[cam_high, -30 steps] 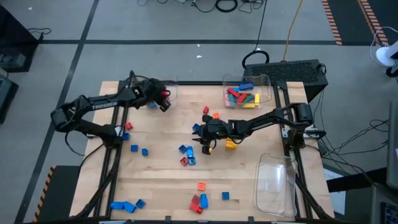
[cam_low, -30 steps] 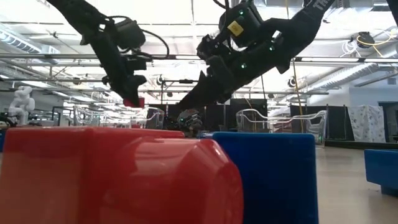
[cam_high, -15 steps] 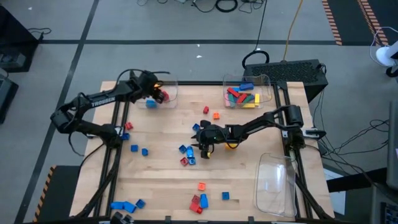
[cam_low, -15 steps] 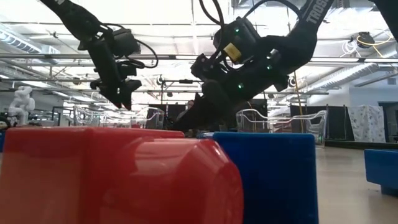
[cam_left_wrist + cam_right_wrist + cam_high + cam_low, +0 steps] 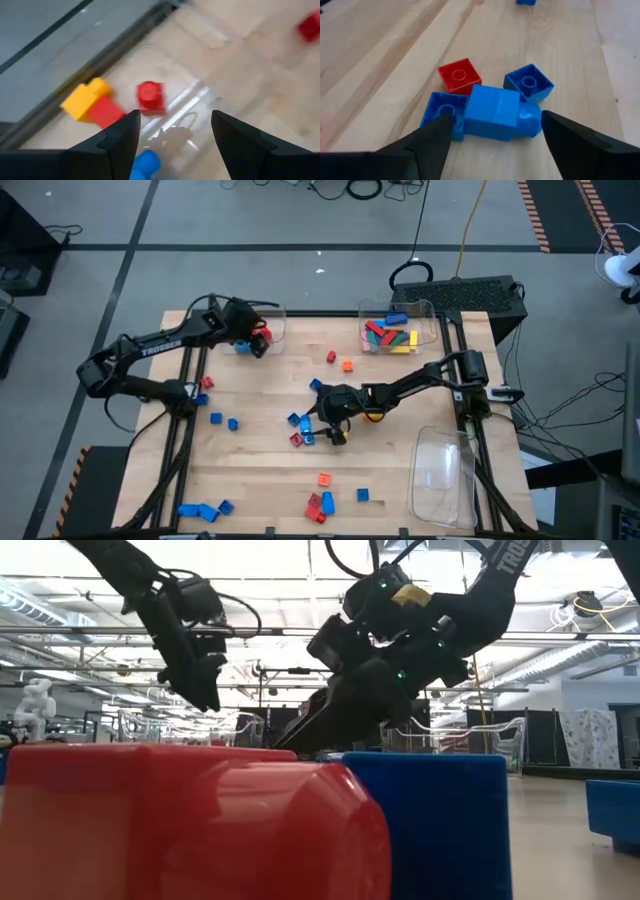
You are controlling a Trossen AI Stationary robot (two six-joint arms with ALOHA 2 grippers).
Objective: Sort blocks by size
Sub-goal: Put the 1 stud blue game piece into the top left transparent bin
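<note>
**Two Arms Over the Bricks, Both With Fingers Spread**

At the table's centre, the right gripper (image 5: pixel 322 423) hovers low over a small knot of blocks: a larger blue brick (image 5: pixel 496 118) lying on its side, two small blue cubes (image 5: pixel 529 81) touching it, and a small red cube (image 5: pixel 459 75) just beside them. Its fingers stand wide apart with nothing between them.

Over at ten o'clock, the left gripper (image 5: pixel 252 340) hangs above a clear tray (image 5: pixel 276 320) at the table's far edge. Its fingers are also parted and empty. Under it lie a single-stud red cube (image 5: pixel 150 96), a yellow-and-red pair (image 5: pixel 91 103) and a blue piece (image 5: pixel 145 163).

At one o'clock a second clear tray (image 5: pixel 427 312) holds longer red, blue, green and yellow bars. A third tray (image 5: pixel 442 475) lies at four o'clock. Loose blocks are scattered across the wooden table (image 5: pixel 250 450) towards six and eight o'clock.

These bricks look light, hard and smooth. I judge they won't crush, but they could skid on the wood or pop out of a slanted pinch. The larger blue brick seems best taken across its two flat side walls, square on, clear of the studs. Its neighbours touch it, so a closing finger may nudge them.
</note>
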